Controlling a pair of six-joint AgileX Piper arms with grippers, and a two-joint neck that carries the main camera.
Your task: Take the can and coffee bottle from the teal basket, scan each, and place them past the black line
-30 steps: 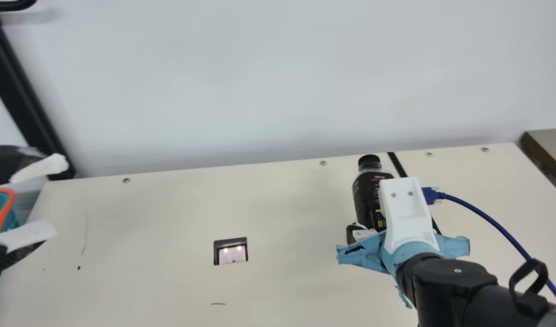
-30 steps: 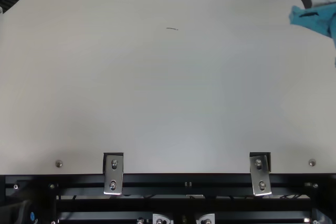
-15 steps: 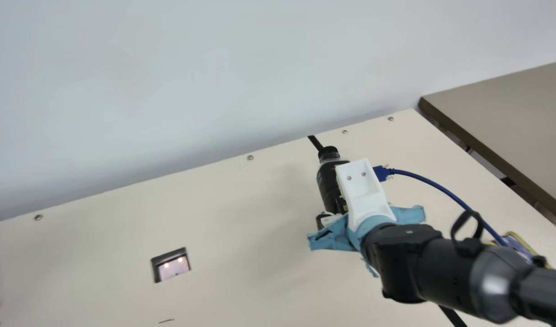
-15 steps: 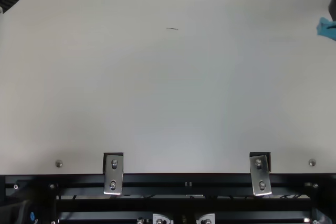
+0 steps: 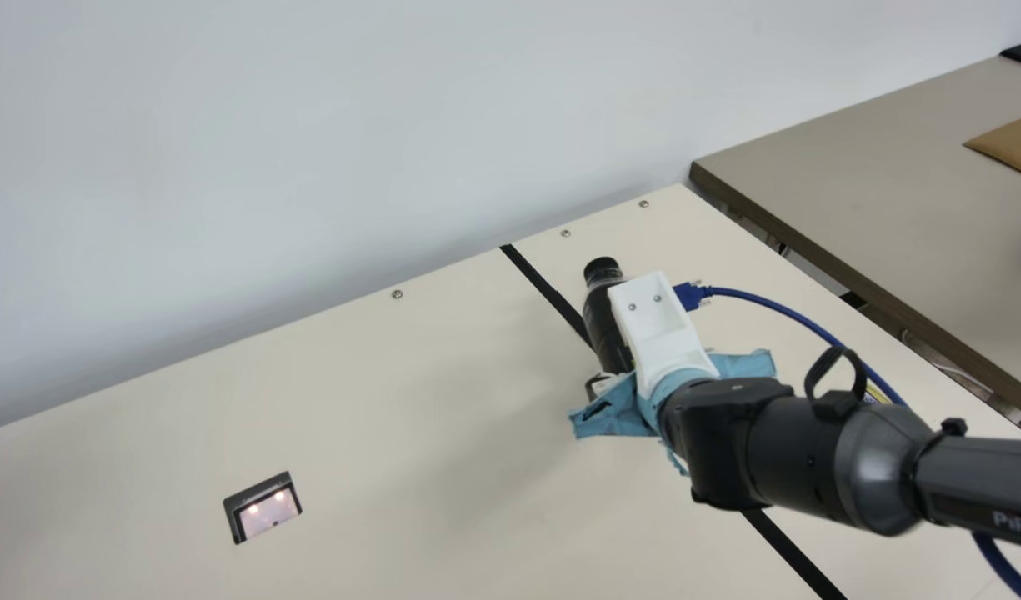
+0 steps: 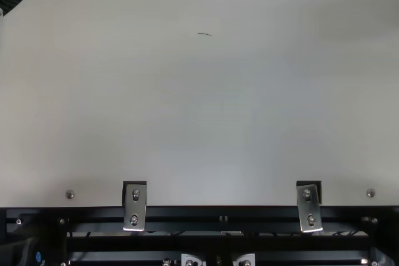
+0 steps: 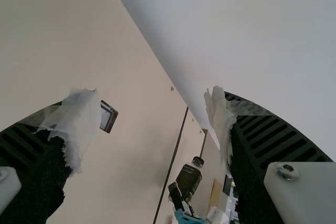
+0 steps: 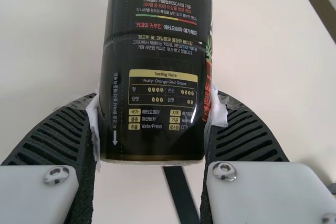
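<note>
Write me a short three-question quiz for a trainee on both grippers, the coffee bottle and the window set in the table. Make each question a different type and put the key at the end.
1. True or false: the right gripper holds the coffee bottle between its fingers.

2. Multiple choice: how many bright spots show in the window set in the table?
A) none
B) two
C) five

3. Fill in the blank: the fingers of the left gripper are ____, with nothing held between them.

Key: 1. True; 2. B; 3. apart
</note>
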